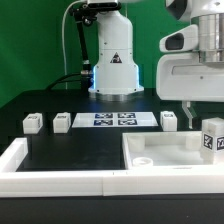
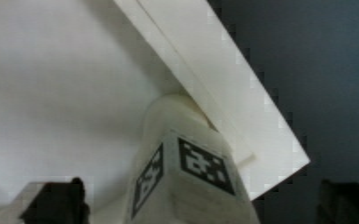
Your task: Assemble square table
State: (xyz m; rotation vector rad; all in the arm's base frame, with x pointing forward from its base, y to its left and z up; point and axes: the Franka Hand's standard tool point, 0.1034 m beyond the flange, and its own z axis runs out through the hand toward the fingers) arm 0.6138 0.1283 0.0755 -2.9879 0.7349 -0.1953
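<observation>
You see the fingers (image 2: 55, 200) wide apart, one at each side of an upright leg (image 1: 212, 138), and they do not touch it. This leg stands on the square slab (image 1: 160, 152), near its edge (at the exterior view's right). On the black surface (image 1: 60, 145), a second leg (image 1: 32, 123) and a third leg (image 1: 62, 121) sit beside the marker board (image 1: 112, 120) on the exterior view's left, and a fourth leg (image 1: 169, 119) on its right.

A green backdrop (image 1: 150, 20) fills the rear, with a darker area (image 1: 25, 40) at the exterior view's left, behind a black tabletop (image 1: 70, 150) bordered along its near edge by a long white rail (image 1: 50, 182), with the marker board (image 1: 112, 120) lying flat mid-table.
</observation>
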